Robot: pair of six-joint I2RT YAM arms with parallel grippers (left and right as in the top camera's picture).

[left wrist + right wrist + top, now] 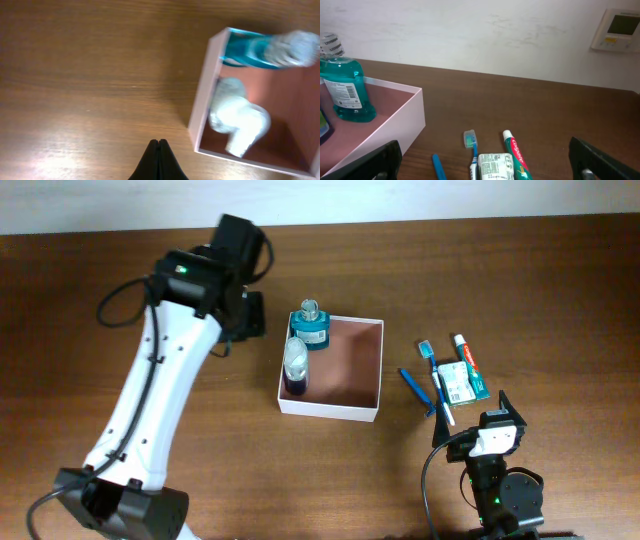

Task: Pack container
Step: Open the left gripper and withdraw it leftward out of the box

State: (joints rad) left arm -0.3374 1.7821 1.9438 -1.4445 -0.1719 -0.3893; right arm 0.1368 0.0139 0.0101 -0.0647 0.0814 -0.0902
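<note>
The container (331,409) sits mid-table with its right half bare. A mouthwash bottle (310,328) and a clear bottle (295,365) sit along its left wall. The left gripper (159,147), fingers pressed together and empty, hovers just left of it. The right gripper (498,415), spread wide and empty, is nearer the unpacked toothbrush (438,383) and toothpaste (467,356). Both lie lengthwise just ahead of it, with the container beyond to its left.

White container (330,412), inside perhaps reddish-brown
</note>
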